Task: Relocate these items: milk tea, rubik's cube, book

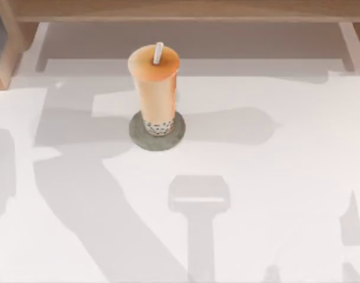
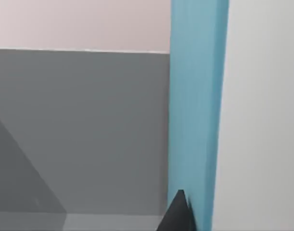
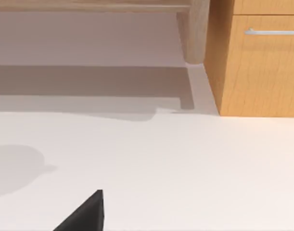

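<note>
Left fingers [image 2: 179, 214]: spread cannot be told; blue upright surface [image 2: 197, 110], possibly the book, just beside.
Milk tea [image 1: 154, 88]: upright on grey disc [image 1: 177, 137], apparently delivered.

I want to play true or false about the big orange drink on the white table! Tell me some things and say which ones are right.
1. The tall translucent cup of pale orange milk tea stands upright. True.
2. The cup stands on a flat grey round disc. True.
3. The cup has a green lid. False: its flat lid is orange, with a white straw poking out.
4. The cup lies tipped over on the white table. False: it stands on the disc.
5. Dark pearls sit at the base of the drink. True.
</note>
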Controlling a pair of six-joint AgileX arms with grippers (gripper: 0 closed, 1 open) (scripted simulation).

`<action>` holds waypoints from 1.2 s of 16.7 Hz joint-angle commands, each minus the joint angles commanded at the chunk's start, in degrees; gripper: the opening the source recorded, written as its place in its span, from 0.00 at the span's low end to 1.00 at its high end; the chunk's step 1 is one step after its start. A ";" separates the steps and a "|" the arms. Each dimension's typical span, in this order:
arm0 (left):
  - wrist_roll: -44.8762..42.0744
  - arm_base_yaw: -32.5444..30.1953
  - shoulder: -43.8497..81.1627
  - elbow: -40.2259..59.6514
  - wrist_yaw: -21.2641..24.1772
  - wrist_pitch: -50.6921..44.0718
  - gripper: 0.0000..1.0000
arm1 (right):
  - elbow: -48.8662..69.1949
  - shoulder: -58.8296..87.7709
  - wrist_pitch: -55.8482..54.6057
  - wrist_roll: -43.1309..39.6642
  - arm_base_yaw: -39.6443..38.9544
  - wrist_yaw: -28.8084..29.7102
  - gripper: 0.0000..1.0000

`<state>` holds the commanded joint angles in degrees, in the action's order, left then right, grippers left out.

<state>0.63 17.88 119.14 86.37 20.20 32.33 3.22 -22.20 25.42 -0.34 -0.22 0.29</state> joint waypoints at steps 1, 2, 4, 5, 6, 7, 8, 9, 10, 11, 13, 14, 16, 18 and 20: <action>0.00 0.00 0.00 0.00 0.00 0.00 0.10 | 0.00 0.00 0.00 0.00 0.00 0.00 1.00; 0.00 0.00 0.00 0.00 0.00 0.00 0.02 | 0.00 0.00 0.00 0.00 0.00 0.00 1.00; 0.00 0.00 0.00 0.00 0.00 0.00 0.00 | 0.00 0.00 0.00 0.00 0.00 0.00 1.00; 0.00 0.00 0.00 0.00 0.00 0.00 0.00 | 0.00 0.00 0.00 0.00 0.00 0.00 1.00; 0.00 0.00 0.00 0.00 0.00 0.00 0.00 | 0.00 0.00 0.00 0.00 0.00 0.00 1.00; 0.00 0.00 0.00 0.00 0.00 0.00 0.00 | 0.00 0.00 0.00 0.00 0.00 0.00 1.00; 0.00 0.00 0.00 0.00 0.00 0.00 0.00 | 0.00 0.00 0.00 0.00 0.00 0.00 1.00; 0.00 0.00 0.00 0.00 0.00 0.00 0.00 | 0.00 0.00 0.00 0.00 0.00 0.00 1.00; 0.00 0.00 0.00 0.00 0.00 0.00 0.00 | 0.00 0.00 0.00 0.00 0.00 0.00 1.00; -0.08 0.17 -0.11 0.00 -0.02 0.00 0.00 | 0.00 0.00 0.00 0.00 0.00 0.00 1.00; -0.09 0.26 -0.80 -0.43 0.07 -0.27 0.00 | 0.00 0.00 0.00 0.00 0.00 0.00 1.00; -0.09 0.33 -1.21 -0.69 0.13 -0.44 0.00 | 0.00 0.00 0.00 0.00 0.00 0.00 1.00; -0.10 0.47 -2.04 -1.19 0.26 -0.76 0.00 | 0.00 0.00 0.00 0.00 0.00 0.00 1.00; -0.11 0.61 -2.77 -1.63 0.38 -1.05 0.00 | 0.00 0.00 0.00 0.00 0.00 0.00 1.00; -0.11 0.61 -2.77 -1.63 0.38 -1.05 0.00 | 0.00 0.00 0.00 0.00 0.00 0.00 1.00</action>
<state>0.53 18.48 116.37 84.74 20.59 31.29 3.22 -22.20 25.42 -0.34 -0.22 0.29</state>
